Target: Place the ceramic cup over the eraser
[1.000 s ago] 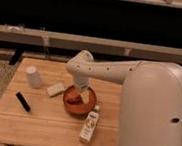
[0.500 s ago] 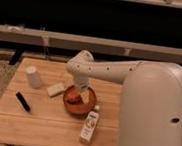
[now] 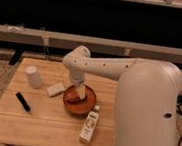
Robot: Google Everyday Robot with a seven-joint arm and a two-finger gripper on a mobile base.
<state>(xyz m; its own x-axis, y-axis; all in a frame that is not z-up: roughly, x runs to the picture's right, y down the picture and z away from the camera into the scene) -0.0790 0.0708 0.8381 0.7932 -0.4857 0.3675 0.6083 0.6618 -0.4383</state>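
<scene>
The ceramic cup is white and stands upside down near the table's far left. The black eraser lies on the wood in front of it, apart from it. My gripper hangs from the white arm over the brown bowl in the table's middle, to the right of both the cup and the eraser.
A pale cream block lies between the cup and the bowl. A white-labelled bottle lies near the front edge, right of centre. The wooden table has bare wood at the front left. A dark shelf wall runs behind.
</scene>
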